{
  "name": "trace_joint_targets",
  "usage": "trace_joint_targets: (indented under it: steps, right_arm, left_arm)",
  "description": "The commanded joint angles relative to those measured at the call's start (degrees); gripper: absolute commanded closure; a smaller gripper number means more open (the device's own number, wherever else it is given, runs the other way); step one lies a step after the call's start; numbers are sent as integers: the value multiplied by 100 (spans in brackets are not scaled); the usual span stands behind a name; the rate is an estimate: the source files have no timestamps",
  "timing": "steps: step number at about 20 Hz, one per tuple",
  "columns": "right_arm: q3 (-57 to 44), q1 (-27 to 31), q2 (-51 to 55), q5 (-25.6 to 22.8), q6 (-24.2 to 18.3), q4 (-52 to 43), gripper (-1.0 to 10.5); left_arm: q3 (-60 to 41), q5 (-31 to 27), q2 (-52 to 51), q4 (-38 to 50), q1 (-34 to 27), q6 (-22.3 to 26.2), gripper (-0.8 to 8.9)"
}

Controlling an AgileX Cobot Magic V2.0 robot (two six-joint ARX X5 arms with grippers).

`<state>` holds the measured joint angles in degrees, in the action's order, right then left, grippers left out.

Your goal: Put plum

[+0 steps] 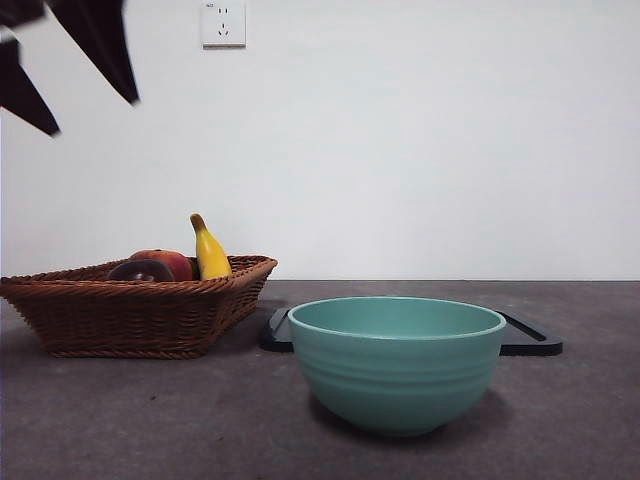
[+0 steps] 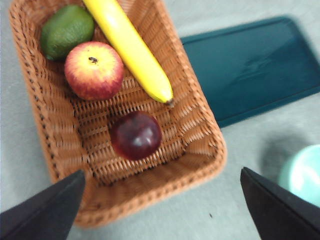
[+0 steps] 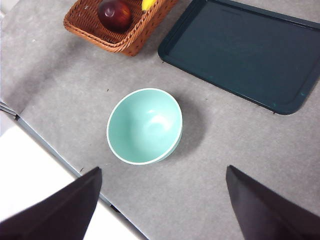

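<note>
The plum [image 2: 136, 135] is dark maroon and glossy. It lies in the wicker basket [image 2: 200, 135] beside a red-orange apple [image 2: 94, 70], a yellow banana [image 2: 132, 47] and a green fruit [image 2: 66, 30]. In the front view the plum [image 1: 140, 270] peeks over the basket rim [image 1: 130, 290]. It also shows in the right wrist view [image 3: 115, 14]. My left gripper [image 2: 162, 210] is open and empty, high above the basket; its black tips [image 1: 95, 45] show at the top left. My right gripper [image 3: 162, 205] is open and empty, high above the table, off to the side of the teal bowl [image 3: 145, 126].
The teal bowl [image 1: 397, 362] stands at the front middle. A dark tray [image 1: 530, 340] lies behind it, right of the basket; it also shows in the left wrist view [image 2: 250, 70] and the right wrist view [image 3: 245, 50]. The table's edge [image 3: 55, 155] runs near the bowl.
</note>
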<state>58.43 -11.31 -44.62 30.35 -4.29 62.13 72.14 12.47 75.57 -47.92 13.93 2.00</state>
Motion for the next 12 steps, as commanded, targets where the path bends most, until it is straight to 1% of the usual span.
trace_joint_targets:
  steps: [1,5,7,9,12]
  right_arm:
    - [116,-28,-24,26,28,-46,550]
    - [116,-28,-24,26,46,-52,550]
    - [116,-28,-24,24,46,-52,550]
    - [116,-28,-26,26,46,-52,550]
    - [116,-28,-26,24,46,-55,550]
  left_arm:
    - [260,-195,518,94,127,-2,319]
    - [280,-227,1220,459,256,22,319]
    - [280,-404,1523,603,299,46,318]
    - [280,-564,1790,737,337,186,317]
    - [280,-612,2129,946,343,208,317]
